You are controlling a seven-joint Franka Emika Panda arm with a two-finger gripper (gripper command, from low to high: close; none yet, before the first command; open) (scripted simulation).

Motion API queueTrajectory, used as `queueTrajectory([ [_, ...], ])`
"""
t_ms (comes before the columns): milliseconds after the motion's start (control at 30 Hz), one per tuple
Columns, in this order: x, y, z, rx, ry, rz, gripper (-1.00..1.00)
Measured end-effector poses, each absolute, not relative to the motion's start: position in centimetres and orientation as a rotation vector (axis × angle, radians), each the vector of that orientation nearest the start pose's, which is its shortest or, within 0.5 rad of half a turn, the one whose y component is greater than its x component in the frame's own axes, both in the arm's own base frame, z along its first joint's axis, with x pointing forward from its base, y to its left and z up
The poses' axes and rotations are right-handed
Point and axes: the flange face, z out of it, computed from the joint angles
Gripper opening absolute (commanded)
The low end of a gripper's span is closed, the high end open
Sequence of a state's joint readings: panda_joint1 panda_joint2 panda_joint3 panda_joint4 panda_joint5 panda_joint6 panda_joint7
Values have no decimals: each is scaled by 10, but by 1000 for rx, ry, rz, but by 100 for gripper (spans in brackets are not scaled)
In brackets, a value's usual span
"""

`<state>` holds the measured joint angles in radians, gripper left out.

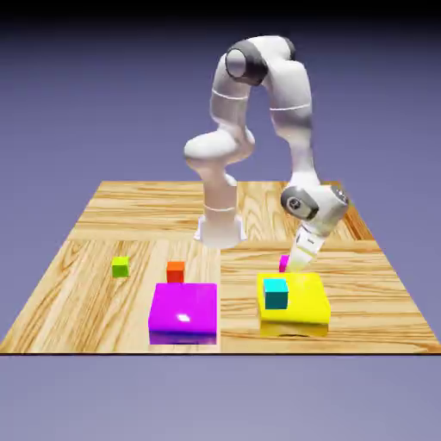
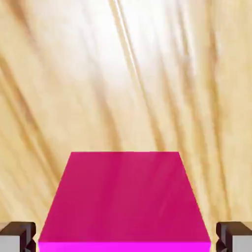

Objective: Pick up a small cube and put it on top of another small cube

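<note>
- The wooden desk (image 1: 86, 293) carries everything in the scene.
- The white arm (image 1: 288, 95) bends down to the exterior view's right.
- A big flat magenta block (image 1: 183, 310) lies at the near edge, left of a flat yellow block (image 1: 303, 303).
- A cyan cube (image 1: 276, 294) sits on the yellow block.
- The tool (image 1: 298, 263) is down just behind the yellow block, its fingertips (image 2: 17, 236) set on either side of the small magenta-pink cube (image 2: 125, 197); a true clamp cannot be told.
- The pink cube shows only as a sliver there.
- The small orange-red cube (image 1: 176, 271) rests just behind the magenta block.
- A yellow-green cube (image 1: 121, 266) stands farther left.
</note>
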<state>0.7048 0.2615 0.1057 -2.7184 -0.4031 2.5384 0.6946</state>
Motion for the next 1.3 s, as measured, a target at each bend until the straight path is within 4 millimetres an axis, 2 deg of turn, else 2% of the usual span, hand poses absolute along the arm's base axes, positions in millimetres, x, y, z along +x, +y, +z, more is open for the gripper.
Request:
queueTrajectory([
  [167, 232, 271, 178, -3389, -869, 404, -100],
  [233, 259, 239, 189, -3410, -777, 410, -100],
  [300, 287, 193, 196, -3432, -657, 422, -100],
  [400, 306, 140, 206, -3447, -583, 429, -100],
  [567, 317, 44, 221, -3457, -414, 464, -100],
  [733, 299, -48, 232, -3440, -227, 508, -100],
  [800, 285, -79, 235, -3425, -157, 522, -100],
  [867, 281, -85, 235, -3422, -144, 525, -100],
  [1100, 269, -101, 174, -3426, -144, 524, -100],
  [1133, 267, -102, 170, -3424, -141, 525, 100],
  [1200, 268, -102, 170, -3424, -145, 523, 100],
  [1300, 276, -96, 196, -3435, -142, 523, 100],
])
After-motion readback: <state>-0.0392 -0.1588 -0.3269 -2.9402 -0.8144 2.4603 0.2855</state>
